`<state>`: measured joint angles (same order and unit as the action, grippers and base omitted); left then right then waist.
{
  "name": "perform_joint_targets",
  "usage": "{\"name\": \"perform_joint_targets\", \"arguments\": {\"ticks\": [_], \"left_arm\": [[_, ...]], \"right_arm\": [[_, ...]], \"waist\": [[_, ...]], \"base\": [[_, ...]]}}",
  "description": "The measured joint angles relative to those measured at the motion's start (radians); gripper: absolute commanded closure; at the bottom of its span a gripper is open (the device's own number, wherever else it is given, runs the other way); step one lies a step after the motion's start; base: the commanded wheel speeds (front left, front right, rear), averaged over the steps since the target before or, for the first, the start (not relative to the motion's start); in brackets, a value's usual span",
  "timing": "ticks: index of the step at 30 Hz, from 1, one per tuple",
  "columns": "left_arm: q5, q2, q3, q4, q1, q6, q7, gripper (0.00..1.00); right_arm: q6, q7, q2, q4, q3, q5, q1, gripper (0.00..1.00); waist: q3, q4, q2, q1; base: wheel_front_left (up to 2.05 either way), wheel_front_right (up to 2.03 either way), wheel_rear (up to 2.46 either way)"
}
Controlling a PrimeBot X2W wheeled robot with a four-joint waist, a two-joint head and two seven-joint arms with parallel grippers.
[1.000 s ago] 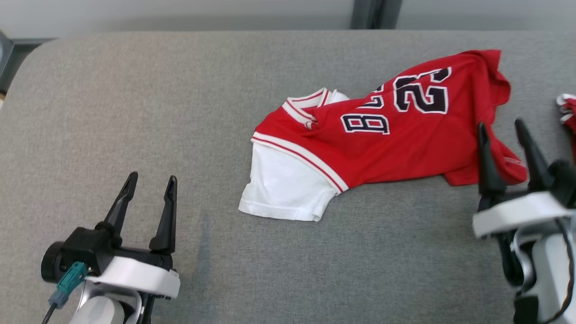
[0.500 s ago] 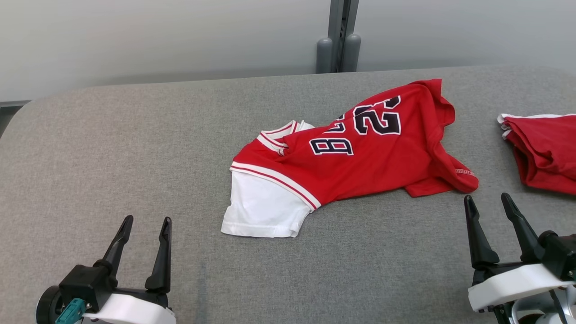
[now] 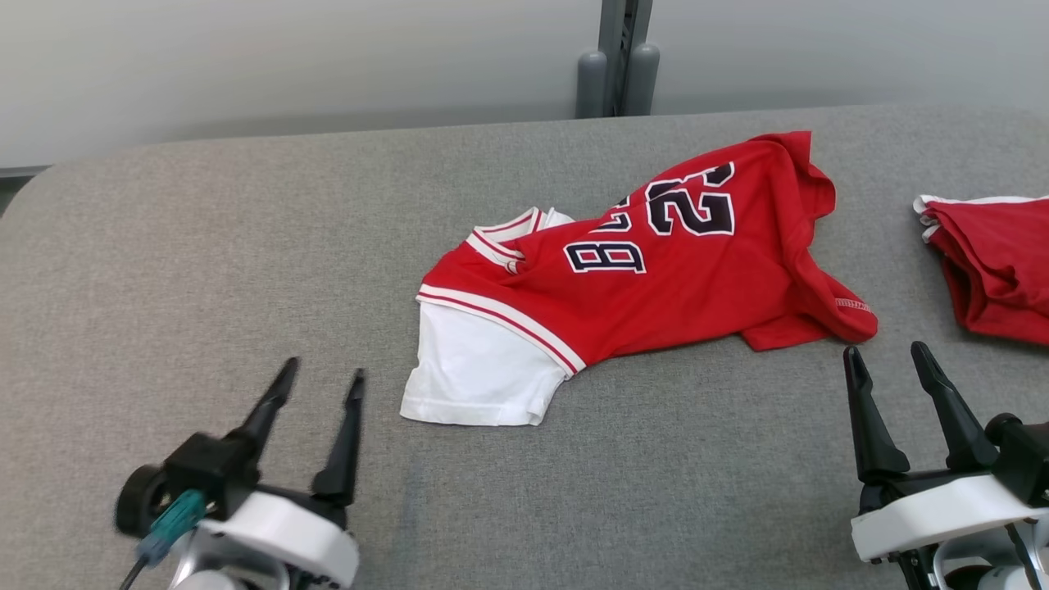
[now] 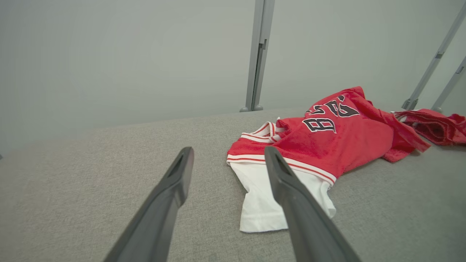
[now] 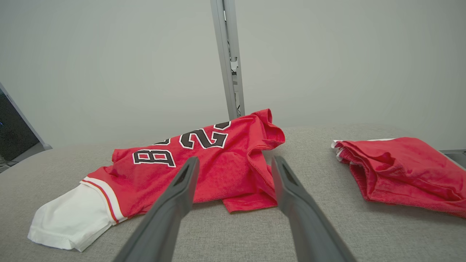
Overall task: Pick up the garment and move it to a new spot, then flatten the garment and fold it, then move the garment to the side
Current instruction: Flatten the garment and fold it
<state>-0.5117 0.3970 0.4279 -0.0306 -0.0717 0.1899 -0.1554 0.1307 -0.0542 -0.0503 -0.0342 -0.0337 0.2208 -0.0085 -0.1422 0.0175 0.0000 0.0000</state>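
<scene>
Head view: the garment (image 3: 672,287), a red jersey with dark, white-edged characters and a white sleeve (image 3: 471,369), is seen lying crumpled on the grey desk (image 3: 205,262). It lies ahead of both sets of jaws and between them.
Left jaws: held apart, with nothing gripped and no cloth touched.
Sleeve relative to left jaws: the sleeve is found just ahead of the tips and off to their right, near but apart.
Right jaws: held apart, with nothing gripped and no cloth touched.
Hem relative to right jaws: the red hem corner (image 3: 848,315) is found just ahead of the tips, apart from them. The body of the garment extends ahead and to their left.
Second red garment (image 3: 1000,262): it lies bunched on the desk, ahead of the right jaws and to their right, well apart from the first garment.
Left wrist view: the garment (image 4: 338,142) is seen beyond the spread jaws and to their right. The sleeve (image 4: 255,203) is partly hidden behind the right-hand finger. Bare desk (image 4: 109,153) shows between the fingers, and the second garment (image 4: 433,127) is seen far right.
Right wrist view: the garment (image 5: 225,171) is framed between the spread jaws and extends to their left, where the sleeve (image 5: 65,222) ends. The second garment (image 5: 400,171) is seen to their right, with bare desk (image 5: 327,225) between.
Background: a grey post (image 3: 616,57) stands beyond the desk's far edge, against a pale wall (image 3: 287,65).
</scene>
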Motion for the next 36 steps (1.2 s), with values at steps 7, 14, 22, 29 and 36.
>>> {"name": "perform_joint_targets", "arguments": {"ticks": [7,14,22,29,36], "left_arm": [[-0.021,-0.049,0.076,0.164,-0.137,-0.101,0.069,0.0],[-0.065,-0.081,0.095,0.332,-0.199,-0.16,0.109,0.0],[-0.114,-0.099,0.102,0.499,-0.263,-0.217,0.156,1.0],[-0.114,-0.101,0.098,0.543,-0.265,-0.217,0.115,1.0],[-0.131,-0.084,0.071,0.506,-0.2,-0.186,0.074,1.0]], "right_arm": [[0.0,-0.004,0.0,0.0,0.021,0.012,-0.028,0.0],[0.0,-0.017,0.0,0.015,0.023,0.03,-0.043,0.0],[0.0,-0.035,0.001,0.026,0.019,0.047,-0.052,0.0],[0.0,-0.036,0.001,0.026,0.014,0.061,-0.052,0.0],[0.0,-0.035,0.001,0.029,0.007,0.07,-0.051,0.0]], "waist": [[-0.042,0.037,0.0,0.0],[-0.081,0.081,0.0,0.0],[-0.112,0.11,0.0,0.0],[-0.108,0.099,0.0,0.0],[-0.094,0.086,0.0,0.0]], "base": [[0.0,0.0,0.0],[0.0,0.0,0.0],[0.0,0.0,0.0],[0.0,0.0,0.0],[0.0,0.0,0.0]]}}
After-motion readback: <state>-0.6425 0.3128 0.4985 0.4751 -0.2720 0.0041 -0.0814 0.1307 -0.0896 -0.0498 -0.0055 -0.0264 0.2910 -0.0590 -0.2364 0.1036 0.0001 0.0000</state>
